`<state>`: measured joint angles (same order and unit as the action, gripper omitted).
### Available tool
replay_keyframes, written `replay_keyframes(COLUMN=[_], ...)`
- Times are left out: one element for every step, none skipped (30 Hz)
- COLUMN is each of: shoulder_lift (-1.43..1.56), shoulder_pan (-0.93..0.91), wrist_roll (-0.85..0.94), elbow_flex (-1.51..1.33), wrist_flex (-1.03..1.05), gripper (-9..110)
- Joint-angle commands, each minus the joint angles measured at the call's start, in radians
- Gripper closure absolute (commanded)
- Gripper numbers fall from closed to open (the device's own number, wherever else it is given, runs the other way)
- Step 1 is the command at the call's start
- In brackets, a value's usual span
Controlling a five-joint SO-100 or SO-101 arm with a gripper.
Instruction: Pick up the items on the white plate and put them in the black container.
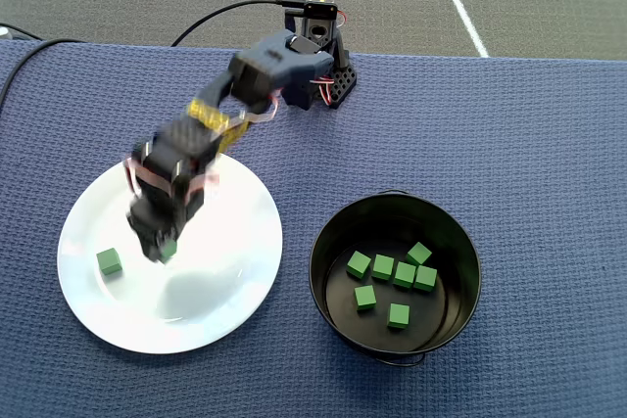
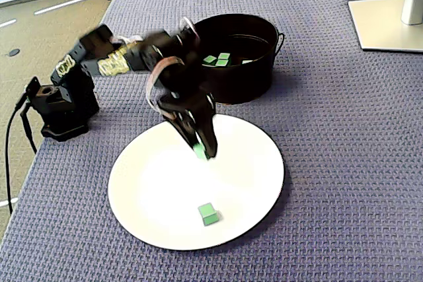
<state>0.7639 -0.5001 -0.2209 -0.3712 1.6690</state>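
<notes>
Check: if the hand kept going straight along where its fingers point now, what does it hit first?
Likely the white plate. The hand, shut on a green cube, points steeply down over bare plate. The loose cube sits off that line. Motion blur makes depth uncertain.

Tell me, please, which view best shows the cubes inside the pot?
The overhead view: it looks straight into the pot, so all seven cubes on its floor are visible. In the fixed view the pot's near wall hides most of them; only a few cubes peek above it.
</notes>
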Motion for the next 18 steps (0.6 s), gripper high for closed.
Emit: replay_keyframes(shoulder_lift=[0.449, 0.554, 0.658, 0.75, 0.827, 0.877, 0.919, 0.965, 1.011, 1.051, 1.065, 1.057, 1.034, 1.019, 1.005, 0.992, 0.974, 0.959], shoulder_pan=[0.017, 0.041, 0.08, 0.143, 0.218, 0.296, 0.39, 0.495, 0.595, 0.687, 0.758, 0.802, 0.83, 0.845, 0.856, 0.861, 0.862, 0.862], wrist_roll=[0.089, 0.11, 0.141, 0.184, 0.236, 0.278, 0.308, 0.357, 0.422, 0.488, 0.557, 0.594, 0.6, 0.592, 0.581, 0.575, 0.571, 0.575], elbow_flex=[-0.066, -0.075, -0.094, -0.12, -0.146, -0.178, -0.232, -0.334, -0.463, -0.603, -0.73, -0.834, -0.914, -0.996, -1.078, -1.16, -1.233, -1.299], wrist_flex=[0.031, 0.034, 0.023, 0.005, -0.015, -0.041, -0.083, -0.144, -0.215, -0.284, -0.345, -0.391, -0.422, -0.459, -0.497, -0.541, -0.591, -0.644], gripper=[102, 102, 102, 102, 102, 102, 102, 102, 102, 102, 102, 102, 102, 102, 102, 102, 102, 102])
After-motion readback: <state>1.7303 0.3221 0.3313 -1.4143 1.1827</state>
